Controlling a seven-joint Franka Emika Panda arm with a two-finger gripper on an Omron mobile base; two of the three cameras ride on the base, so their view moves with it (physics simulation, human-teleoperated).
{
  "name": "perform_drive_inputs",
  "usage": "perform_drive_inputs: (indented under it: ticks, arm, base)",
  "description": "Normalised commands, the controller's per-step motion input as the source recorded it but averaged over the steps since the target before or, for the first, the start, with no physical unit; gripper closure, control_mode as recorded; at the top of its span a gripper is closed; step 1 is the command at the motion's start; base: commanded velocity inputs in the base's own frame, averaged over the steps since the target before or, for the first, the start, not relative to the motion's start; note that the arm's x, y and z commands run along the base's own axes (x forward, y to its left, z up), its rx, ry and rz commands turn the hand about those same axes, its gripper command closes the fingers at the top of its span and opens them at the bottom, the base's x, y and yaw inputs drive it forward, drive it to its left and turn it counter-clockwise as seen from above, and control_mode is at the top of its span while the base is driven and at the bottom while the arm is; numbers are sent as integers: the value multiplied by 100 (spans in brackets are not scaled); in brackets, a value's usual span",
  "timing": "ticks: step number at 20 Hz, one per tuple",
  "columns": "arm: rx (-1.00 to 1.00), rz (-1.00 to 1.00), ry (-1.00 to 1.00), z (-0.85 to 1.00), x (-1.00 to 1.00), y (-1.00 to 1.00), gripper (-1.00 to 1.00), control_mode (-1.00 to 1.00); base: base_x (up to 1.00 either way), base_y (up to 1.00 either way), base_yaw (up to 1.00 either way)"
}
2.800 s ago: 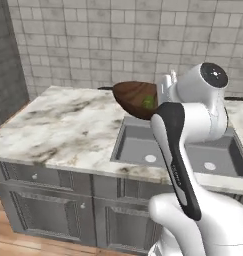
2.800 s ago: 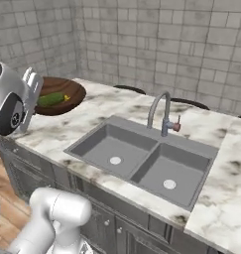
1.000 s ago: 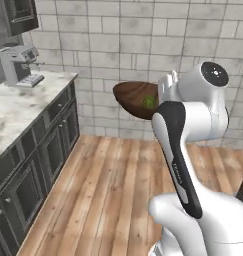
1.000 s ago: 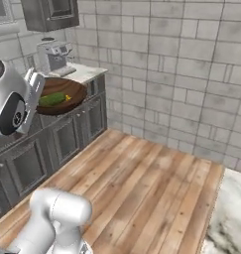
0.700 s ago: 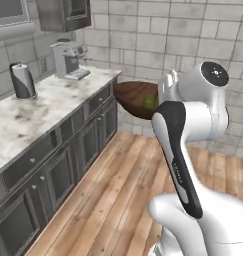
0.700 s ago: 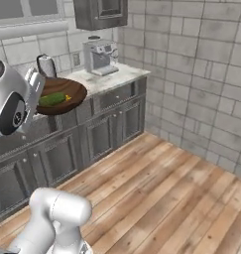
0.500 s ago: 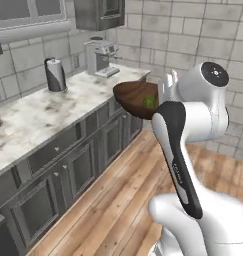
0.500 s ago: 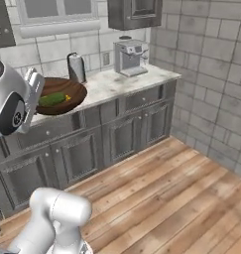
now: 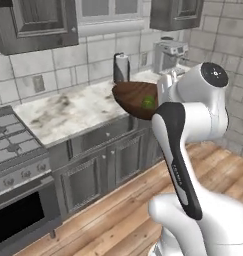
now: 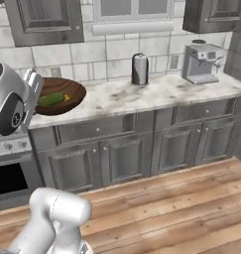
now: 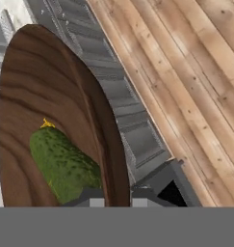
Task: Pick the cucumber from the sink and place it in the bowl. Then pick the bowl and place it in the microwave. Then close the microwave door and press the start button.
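Cucumber (image 11: 64, 164) lies inside the bowl (image 11: 51, 111), against the lower inner wall as the hand view shows it, with a small yellow tip at one end; in the right base view the cucumber (image 10: 51, 99) sits near the middle of the bowl (image 10: 67, 94), and in the left base view a patch of its green (image 9: 149, 102) shows over the bowl's near side (image 9: 133, 97). Bowl is off any surface, carried in the air at the end of the arm, tilted somewhat in the left base view. Gripper (image 11: 117, 197): the two dark finger tips stand one on each side of the bowl's rim, inner tip next to the cucumber, outer tip outside the wall, so the fingers are pinching the rim of the bowl; the gripper (image 10: 32, 82) meets the bowl at its left edge in the right base view. Behind the bowl runs a marbled counter (image 10: 156, 92) over grey cabinets (image 10: 127, 158). On the counter stand a grey canister (image 10: 139, 69) and, farther along, a coffee machine (image 10: 204, 62). A stove (image 9: 13, 160) with its dark oven window adjoins the counter's other end. Wall is grey tile, upper cabinets (image 9: 38, 25) above; floor (image 10: 181, 208) is wood planks
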Motion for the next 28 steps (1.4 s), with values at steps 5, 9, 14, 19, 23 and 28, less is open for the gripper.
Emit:
perform_drive_inputs:
  ticks: [5, 9, 14, 19, 23, 28]
  arm:
    - [0, 0, 0, 0, 0, 0, 100, 100]
    - [0, 0, 0, 0, 0, 0, 100, 100]
    - [0, 0, 0, 0, 0, 0, 100, 100]
    - [0, 0, 0, 0, 0, 0, 100, 100]
    - [0, 0, 0, 0, 0, 0, 100, 100]
    - [0, 0, 0, 0, 0, 0, 100, 100]
  base:
    - [9, 22, 50]
    - [23, 18, 47]
    - [32, 16, 44]
    - [47, 19, 37]
    - [42, 37, 32]
    - [26, 43, 21]
